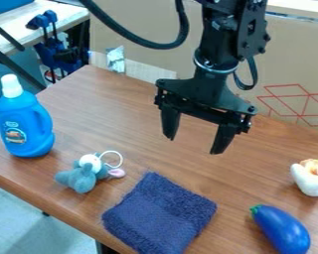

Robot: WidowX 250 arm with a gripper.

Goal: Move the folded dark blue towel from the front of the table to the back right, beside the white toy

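Folded navy cloth [160, 213] flat on table [109, 114]

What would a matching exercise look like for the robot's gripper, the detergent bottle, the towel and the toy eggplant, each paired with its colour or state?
1. Gripper
2. Detergent bottle
3. Towel
4. Toy eggplant

A. Standing upright, white-capped
B. Glossy blue, green at one end
C. Open, holding nothing
D. Navy, fuzzy, lying flat

Right pairs: 1-C, 2-A, 3-D, 4-B

Blue is noted on the bottle [30, 126], with a white cap [11, 86]; navy on the cloth [160, 214]; brown wood grain on the bench [115, 116].
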